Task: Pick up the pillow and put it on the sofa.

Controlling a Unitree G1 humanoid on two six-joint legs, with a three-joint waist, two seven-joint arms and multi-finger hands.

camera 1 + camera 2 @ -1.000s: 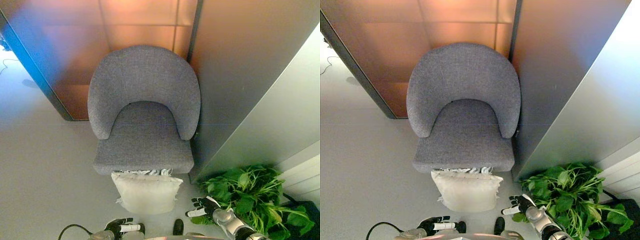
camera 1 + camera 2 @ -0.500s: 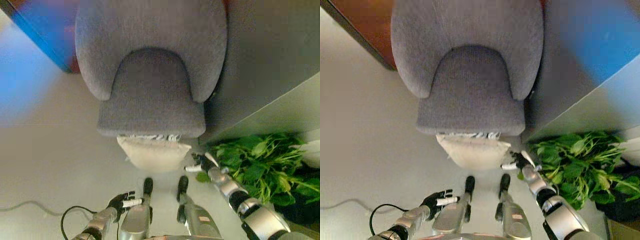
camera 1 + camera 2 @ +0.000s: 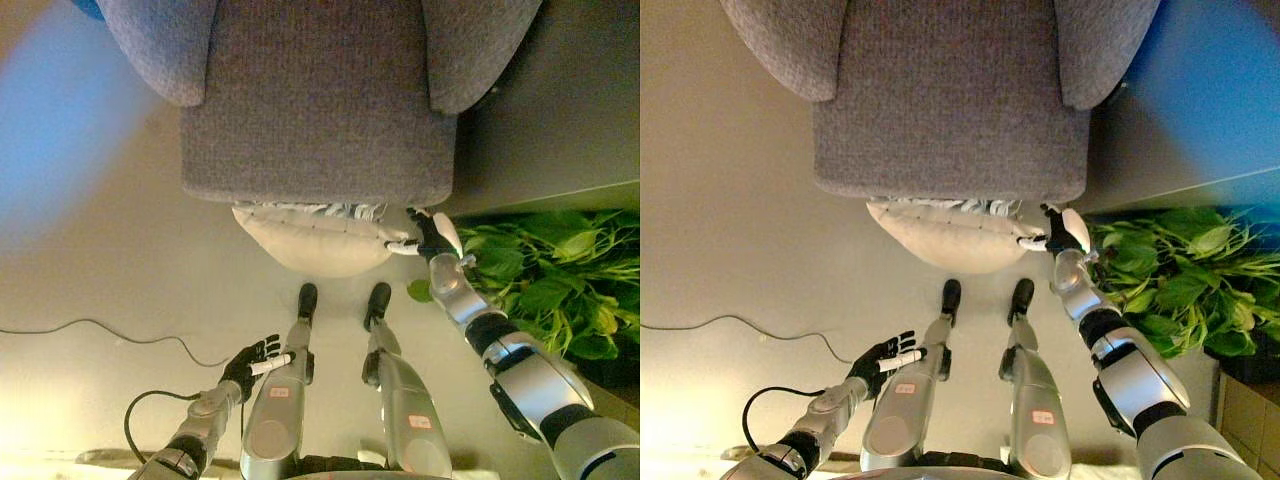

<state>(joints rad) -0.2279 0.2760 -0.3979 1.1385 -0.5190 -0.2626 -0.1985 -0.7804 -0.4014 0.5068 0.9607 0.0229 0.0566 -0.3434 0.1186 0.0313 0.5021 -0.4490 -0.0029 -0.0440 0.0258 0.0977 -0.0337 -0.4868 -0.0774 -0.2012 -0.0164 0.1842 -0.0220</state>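
A pale, smooth floor [image 3: 110, 260] fills the left side and the lower part of both views, lit warmly towards the lower left corner. A thin dark cord [image 3: 90, 328] lies across it on the left. At the top stands a grey fabric armchair [image 3: 320, 110], its seat front facing down the view and its two curved armrests at either side. To the right of the chair rises a plain grey wall panel [image 3: 560, 110]. Below that panel, at the right edge, a leafy green plant [image 3: 545, 285] spreads its leaves over the floor.
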